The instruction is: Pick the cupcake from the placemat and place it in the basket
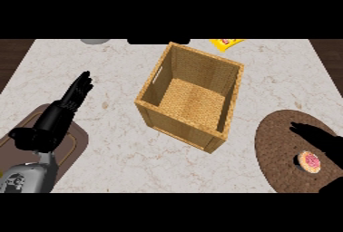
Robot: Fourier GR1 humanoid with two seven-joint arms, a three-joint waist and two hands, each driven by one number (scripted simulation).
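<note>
Cupcake [310, 161] on placemat [278, 154], partly hidden by right hand [320, 141].

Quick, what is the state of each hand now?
Left hand: open, fingers straight, holding nothing.
Right hand: open over the placemat, beside the cupcake, not holding it.

A pale marbled tabletop [114, 149] with faint brown veins fills the view, evenly lit, with dark wood floor [13, 54] showing past both far corners.
</note>
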